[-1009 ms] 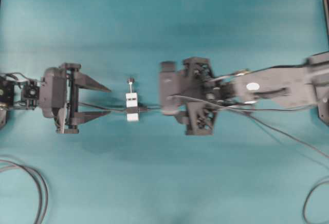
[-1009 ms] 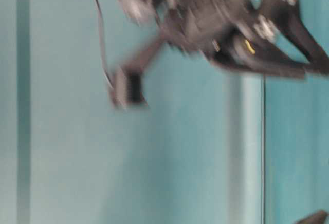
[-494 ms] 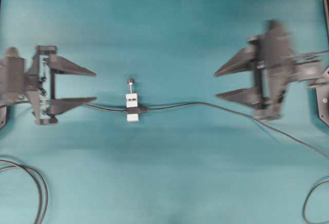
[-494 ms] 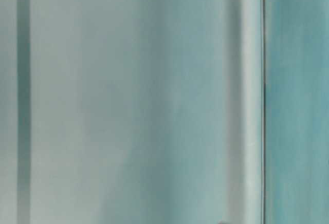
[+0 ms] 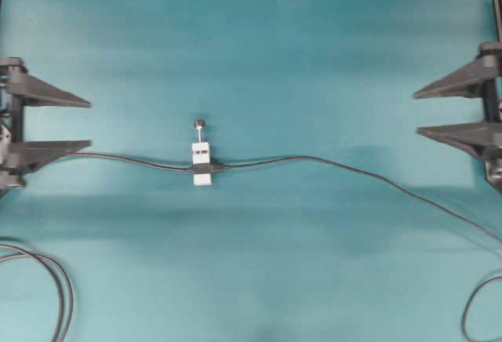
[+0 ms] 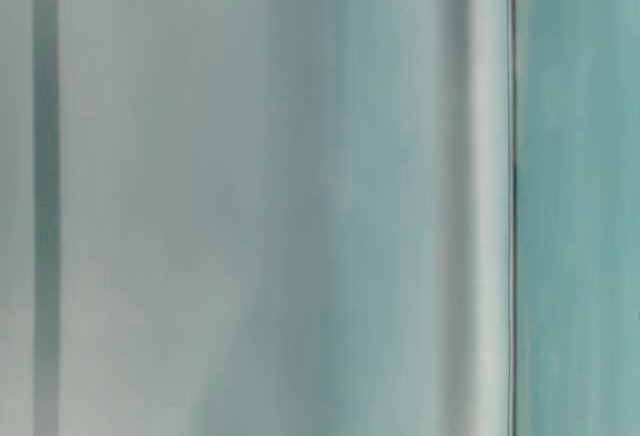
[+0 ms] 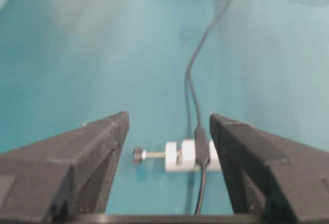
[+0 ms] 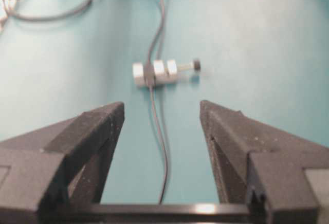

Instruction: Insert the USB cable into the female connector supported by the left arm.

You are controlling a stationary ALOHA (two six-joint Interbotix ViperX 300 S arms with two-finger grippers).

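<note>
Both grippers open and empty, connector lying mid-table between them.

The female connector (image 5: 201, 163) lies on the table, its long axis across the line joining the arms, the USB cable (image 5: 329, 165) apparently already plugged in. The left gripper (image 5: 49, 124) sits somewhat nearer than the right gripper (image 5: 457, 110); each holds nothing, fingers wide apart.

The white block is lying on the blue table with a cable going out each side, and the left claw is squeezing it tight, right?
Not quite. The left claw is open and far from the white block, as the overhead view shows. The rest is right.
</note>
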